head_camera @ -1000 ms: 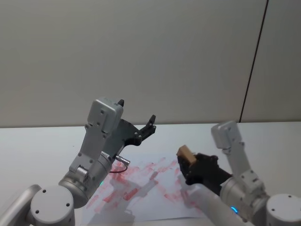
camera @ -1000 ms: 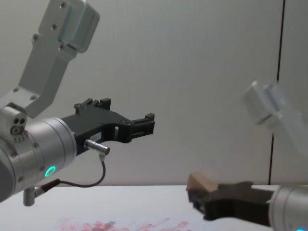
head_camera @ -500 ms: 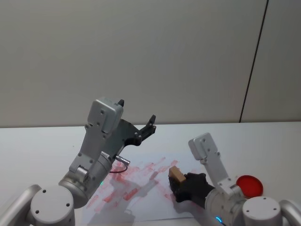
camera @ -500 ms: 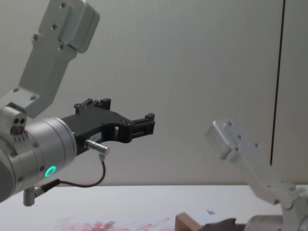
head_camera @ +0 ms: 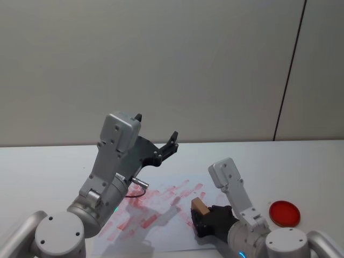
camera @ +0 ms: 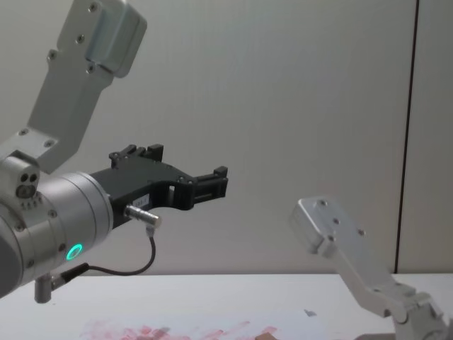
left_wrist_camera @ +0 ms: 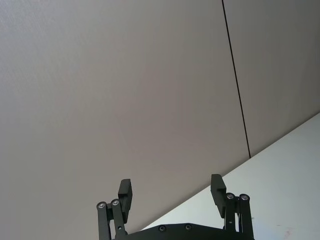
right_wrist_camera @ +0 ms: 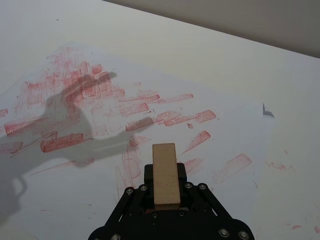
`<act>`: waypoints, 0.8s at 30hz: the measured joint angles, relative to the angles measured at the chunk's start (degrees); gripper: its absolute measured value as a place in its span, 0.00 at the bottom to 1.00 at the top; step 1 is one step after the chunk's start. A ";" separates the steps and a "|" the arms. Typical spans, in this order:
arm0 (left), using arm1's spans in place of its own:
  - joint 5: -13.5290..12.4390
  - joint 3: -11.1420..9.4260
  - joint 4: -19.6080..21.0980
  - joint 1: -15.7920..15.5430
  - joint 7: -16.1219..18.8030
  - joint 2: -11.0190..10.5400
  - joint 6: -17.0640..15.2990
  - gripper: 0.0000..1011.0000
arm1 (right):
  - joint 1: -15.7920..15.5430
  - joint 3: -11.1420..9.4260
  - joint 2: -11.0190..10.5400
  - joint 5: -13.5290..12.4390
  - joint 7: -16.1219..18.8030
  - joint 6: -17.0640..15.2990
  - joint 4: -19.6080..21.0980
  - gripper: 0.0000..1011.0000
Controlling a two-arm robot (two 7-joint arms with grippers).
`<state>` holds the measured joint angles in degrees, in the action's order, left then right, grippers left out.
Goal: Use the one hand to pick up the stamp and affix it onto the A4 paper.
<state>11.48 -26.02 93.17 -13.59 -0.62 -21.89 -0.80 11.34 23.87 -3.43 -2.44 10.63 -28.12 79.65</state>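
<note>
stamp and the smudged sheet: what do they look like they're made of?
The stamp: probably bare wood, a matte pale tan block with flat faces and squared edges; no grain is discernible. The A4 paper: thin matte white paper lying flat, with patchy red ink marks across it.

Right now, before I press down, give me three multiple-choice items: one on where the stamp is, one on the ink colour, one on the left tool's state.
1. Where is the stamp?
A) gripped in the right tool, over the A4 paper
B) lying loose on the paper
C) lying loose beside the paper

2. What colour are the ink marks on the paper?
A) blue
B) green
C) red

3. The left tool is:
A) shut on the stamp
B) open and empty
C) shut on the paper

Answers: 1 A, the wooden block sits between its fingers above the sheet; 2 C, every smudge is red; 3 B, its fingers stand apart with nothing between.
</note>
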 joint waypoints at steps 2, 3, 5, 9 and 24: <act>0.00 0.00 0.00 0.00 0.00 0.00 0.00 0.99 | 0.04 0.06 0.18 -0.08 -0.50 -0.31 -0.15 0.22; 0.00 0.00 0.00 0.00 0.00 0.00 0.00 0.99 | 0.08 0.08 0.25 -0.13 -0.63 -0.43 -0.24 0.22; 0.00 0.00 0.00 0.00 0.00 0.00 0.00 0.99 | 0.12 0.10 0.39 -0.25 -1.01 -0.63 -0.38 0.22; 0.00 0.00 0.00 0.00 0.00 0.00 0.00 0.99 | 0.11 0.10 0.58 -0.65 -1.56 -0.74 -0.44 0.22; 0.00 0.00 0.00 0.00 0.00 0.00 0.00 0.99 | -0.95 -2.02 -0.55 -6.38 -1.94 0.08 7.42 0.22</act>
<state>11.48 -26.02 93.17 -13.59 -0.62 -21.89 -0.80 10.39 21.84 -3.98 -8.82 8.68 -28.05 87.07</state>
